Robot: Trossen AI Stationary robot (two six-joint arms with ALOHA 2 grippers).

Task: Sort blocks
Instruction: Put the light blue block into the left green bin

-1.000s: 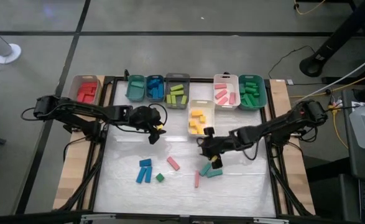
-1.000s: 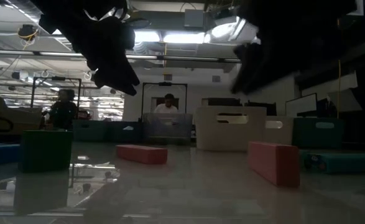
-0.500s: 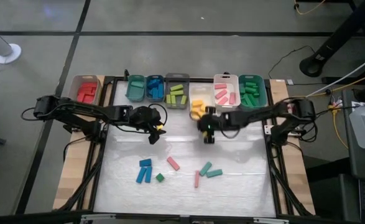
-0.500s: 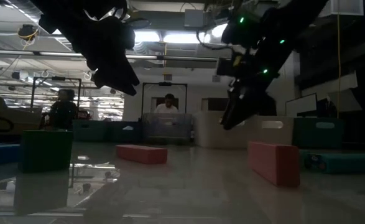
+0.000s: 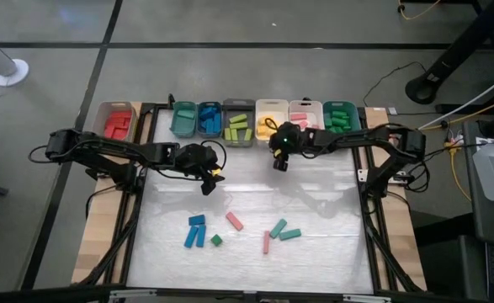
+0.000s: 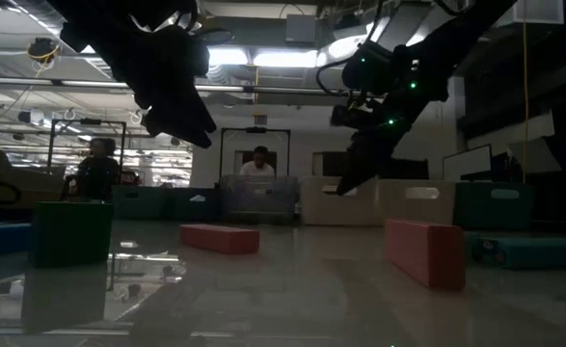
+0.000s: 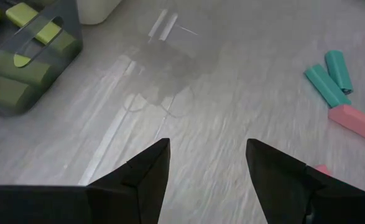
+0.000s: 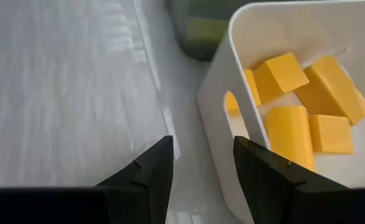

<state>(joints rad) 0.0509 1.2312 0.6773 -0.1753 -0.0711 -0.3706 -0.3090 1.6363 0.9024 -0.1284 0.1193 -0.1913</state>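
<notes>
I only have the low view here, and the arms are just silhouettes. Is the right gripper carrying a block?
Observer: No. In its wrist view the right gripper is open and empty.
Operator: Where is it over the table?
Observer: At the bin row, beside the white bin that holds the yellow blocks.
Operator: How many loose blocks are on the table?
Observer: Eight from above: three blue blocks, a dark green cube, two pink blocks and two teal blocks.
Operator: And the left gripper?
Observer: The left gripper is open and empty, hovering over bare table left of centre.
</notes>
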